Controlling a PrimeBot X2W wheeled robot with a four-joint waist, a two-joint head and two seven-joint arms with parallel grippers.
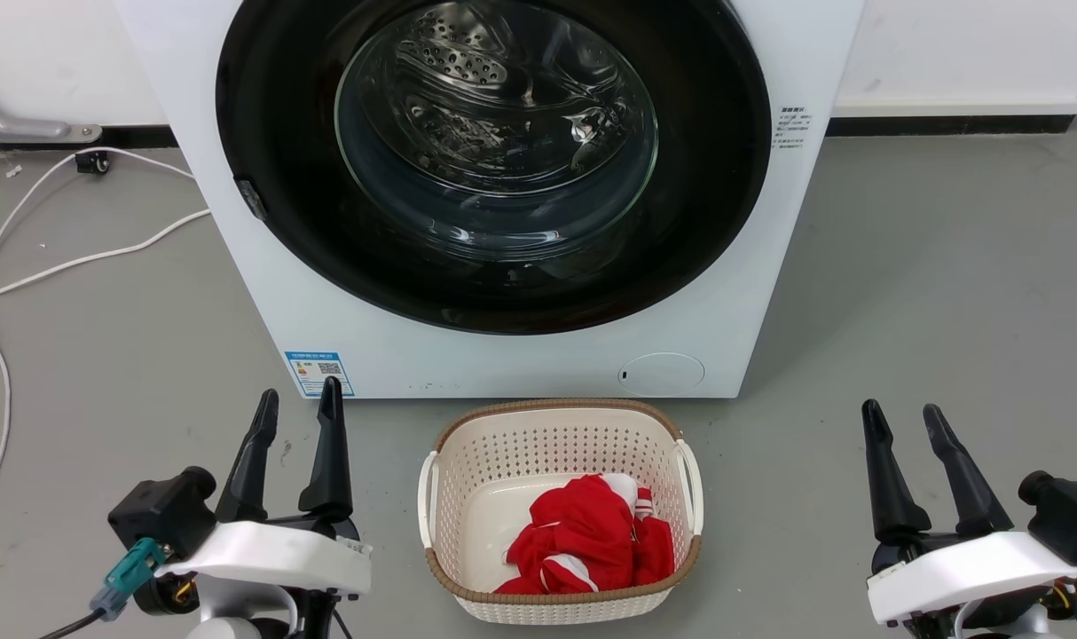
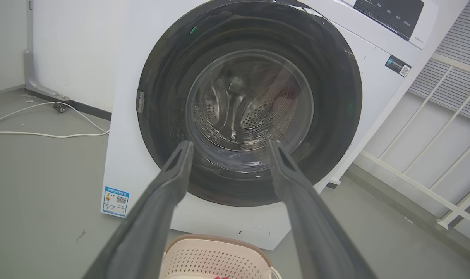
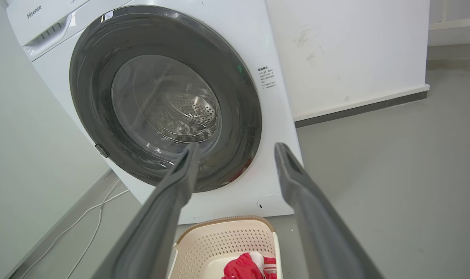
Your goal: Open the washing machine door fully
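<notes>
Not yet begun, seemingly: against the front of the white machine (image 1: 263,284), nearly as wide as it, the washing machine door (image 1: 494,151) shut flush, the whole outward swing left to make. Glossy black rim, bulging clear glass bowl, perforated steel drum (image 1: 467,58) dimly behind. Well short of it, flanking a basket (image 1: 556,410), left hand (image 1: 300,390) and right hand (image 1: 901,408), fingers parted, both empty.

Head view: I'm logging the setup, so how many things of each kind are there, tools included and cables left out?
Washing machine: 1
Laundry basket: 1
Red-and-white clothing heap: 1
Tools: 0
Total: 3
</notes>
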